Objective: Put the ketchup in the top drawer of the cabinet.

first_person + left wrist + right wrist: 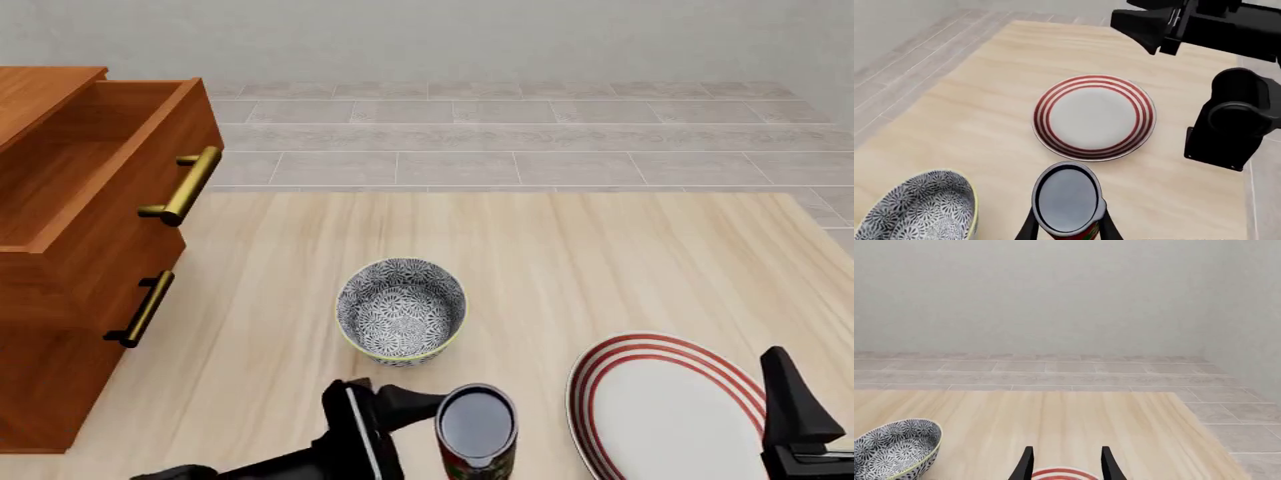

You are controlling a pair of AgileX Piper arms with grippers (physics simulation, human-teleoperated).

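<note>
Grey tiled floor and a pale wall are seen beyond the light wood desk (561, 260). The cabinet (54, 380) is set at the desk's left edge, with the top drawer (94, 190) pulled out and open above the lower drawer front (80, 310). The ketchup (477, 432) is located near the desk's near edge, roughly mid-width, upright, and is clamped by the left gripper (1067, 222), one finger on each side of the can. A patterned grey bowl (400, 310) is placed just beyond the can, apart from it. A red-striped white plate (641, 400) is positioned toward the near right corner, beside the can without contact. The right gripper (1065, 465) is held above the plate with its fingers spread and nothing between them.
</note>
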